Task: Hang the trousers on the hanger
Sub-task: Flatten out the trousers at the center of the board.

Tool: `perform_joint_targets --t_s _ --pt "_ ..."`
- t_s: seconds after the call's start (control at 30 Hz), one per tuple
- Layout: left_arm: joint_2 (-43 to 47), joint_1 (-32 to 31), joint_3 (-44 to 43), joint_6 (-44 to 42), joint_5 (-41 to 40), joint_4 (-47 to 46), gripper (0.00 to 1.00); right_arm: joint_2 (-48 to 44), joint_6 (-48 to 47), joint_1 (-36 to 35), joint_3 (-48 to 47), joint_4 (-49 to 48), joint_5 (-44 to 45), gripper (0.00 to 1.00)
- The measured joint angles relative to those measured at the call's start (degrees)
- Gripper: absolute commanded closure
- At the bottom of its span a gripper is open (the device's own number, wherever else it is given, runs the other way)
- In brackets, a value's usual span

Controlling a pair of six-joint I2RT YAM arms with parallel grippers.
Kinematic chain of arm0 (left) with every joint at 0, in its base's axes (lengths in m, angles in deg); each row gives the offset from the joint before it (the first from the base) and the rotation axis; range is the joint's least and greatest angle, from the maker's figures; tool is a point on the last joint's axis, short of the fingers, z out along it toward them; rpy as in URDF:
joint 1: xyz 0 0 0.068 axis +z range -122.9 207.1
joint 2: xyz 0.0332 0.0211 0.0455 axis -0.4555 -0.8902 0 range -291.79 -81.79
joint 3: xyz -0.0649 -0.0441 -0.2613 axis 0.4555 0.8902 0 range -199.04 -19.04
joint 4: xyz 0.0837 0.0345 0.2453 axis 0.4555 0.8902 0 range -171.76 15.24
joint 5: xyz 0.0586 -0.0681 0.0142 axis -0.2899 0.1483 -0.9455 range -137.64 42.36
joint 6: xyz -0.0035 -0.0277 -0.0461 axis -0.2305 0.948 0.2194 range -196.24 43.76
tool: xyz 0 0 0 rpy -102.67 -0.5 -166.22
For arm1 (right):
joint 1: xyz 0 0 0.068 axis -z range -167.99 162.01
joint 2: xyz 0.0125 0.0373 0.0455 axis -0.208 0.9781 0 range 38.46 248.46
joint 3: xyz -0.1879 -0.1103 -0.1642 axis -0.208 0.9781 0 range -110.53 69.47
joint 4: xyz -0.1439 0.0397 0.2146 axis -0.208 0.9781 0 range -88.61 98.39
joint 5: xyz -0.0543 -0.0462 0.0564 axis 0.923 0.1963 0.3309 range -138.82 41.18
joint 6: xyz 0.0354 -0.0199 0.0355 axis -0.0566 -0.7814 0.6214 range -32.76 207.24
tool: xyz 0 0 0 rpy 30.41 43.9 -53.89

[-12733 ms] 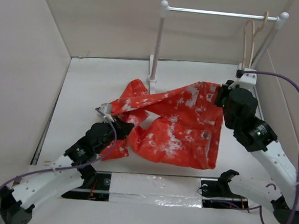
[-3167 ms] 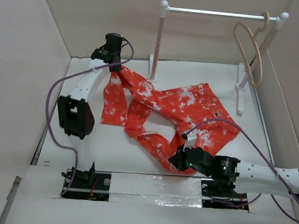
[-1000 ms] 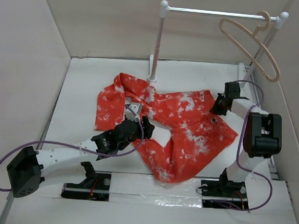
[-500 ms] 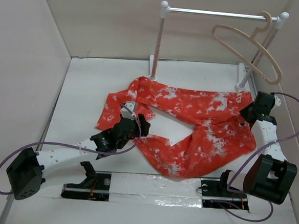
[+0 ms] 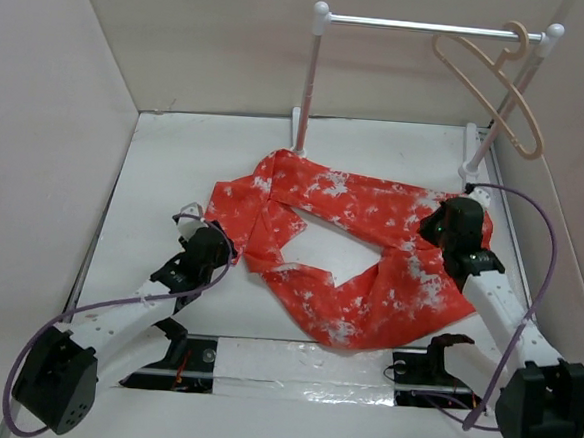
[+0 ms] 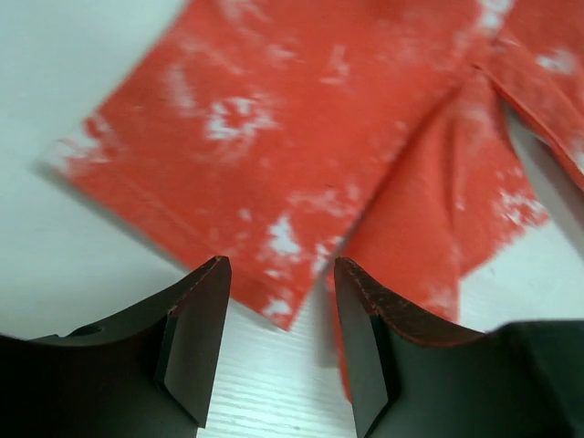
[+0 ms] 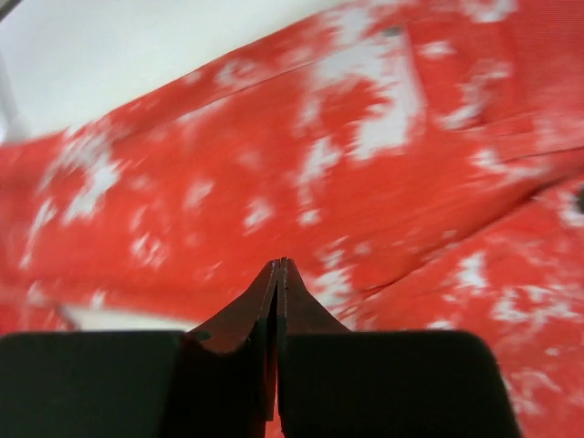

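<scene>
The orange-red, white-blotched trousers [image 5: 388, 286] lie spread on the white table with a gap between the two legs. The beige hanger [image 5: 523, 145] hangs by its hook from the rail at the back right, tilted and bare. My left gripper [image 5: 217, 244] is low at the end of the left leg. In the left wrist view it [image 6: 280, 266] stands open, and a hem corner of the trousers [image 6: 301, 128] lies just ahead of the gap. My right gripper [image 5: 440, 229] is over the waist end. Its jaws [image 7: 278, 265] are shut above the trousers [image 7: 365, 137], with no cloth seen between them.
A white rack stands at the back, with its left post [image 5: 309, 80], its metal rail [image 5: 416, 25] and its right foot [image 5: 469, 156]. Beige walls close in the table on the left, back and right. Both arm bases sit at the near edge.
The right gripper came in from the trousers' far right edge to over the waist and shut. The left gripper drew back to the left, off the cloth. The hanger swung on the rail.
</scene>
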Motion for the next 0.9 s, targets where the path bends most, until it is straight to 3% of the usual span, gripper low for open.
perform_joint_targets --t_s 0.07,0.17,0.37,0.6,0.9 --pt "-0.26 4.33 0.15 0.52 1.97 1.33 0.61 -3.26 0.33 -5.95 2.16 -1.62 0.20 1.00" --pt "-1.42 7.28 0.11 1.68 4.35 3.08 0.63 -5.92 0.96 -14.25 4.79 -3.39 1.01 0.92" --pt "-4.39 3.17 0.00 3.65 7.10 7.17 0.57 -6.38 1.36 -25.44 6.93 -4.98 4.33 0.85" --pt "-4.28 -3.91 -2.14 6.78 5.77 10.80 0.56 -1.60 1.33 -32.54 6.93 -6.78 7.52 0.83" --pt "-13.03 -4.39 -5.51 9.49 0.61 10.88 0.64 -2.86 1.31 -35.52 7.74 -7.98 8.35 0.82"
